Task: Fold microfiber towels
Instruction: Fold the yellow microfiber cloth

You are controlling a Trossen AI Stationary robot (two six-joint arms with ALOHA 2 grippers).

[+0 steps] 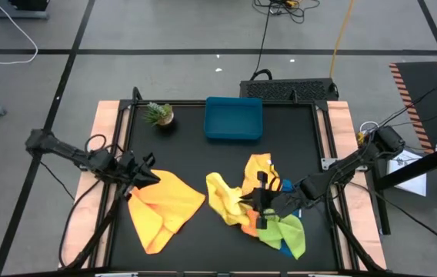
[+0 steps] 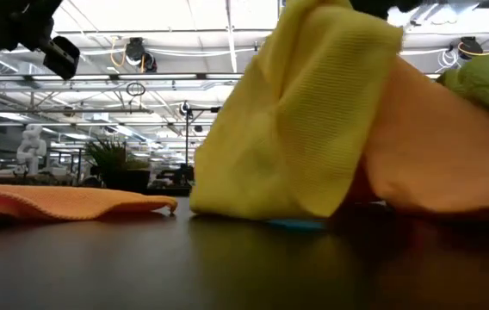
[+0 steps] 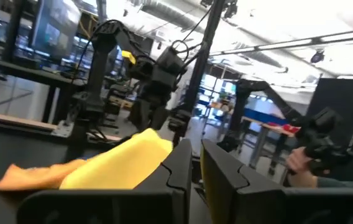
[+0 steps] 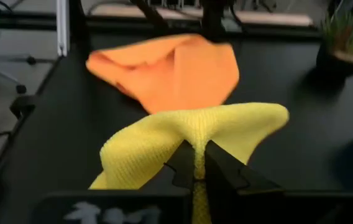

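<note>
The desk (image 1: 172, 154) is black. An orange towel (image 1: 165, 206) lies loose on the left side of it, partly folded over itself. The left tool (image 1: 143, 175) is at the top left corner of that towel. Its two fingers are close together, with only a thin gap showing in the left wrist view. I cannot tell if they pinch the cloth.

On the right side there is a heap of towels. A yellow towel (image 1: 222, 196) is on the left of the heap. A second orange one (image 1: 261, 168) sits at the far side of it. A green towel (image 1: 288, 233) lies at the near right, and a bit of a blue towel (image 1: 286, 248) peeks out from under the green one.

The right tool (image 1: 260, 201) is in the middle of the heap. Its fingers are clamped on the yellow towel (image 4: 192, 140), and a fold of the cloth sticks up between them. In the low view the yellow towel (image 2: 296, 112) rises high off the desk like a tent.

A blue tray (image 1: 234, 119) sits at the far middle of the desk. A small plant (image 1: 159, 115) stands to the left of the tray.
</note>
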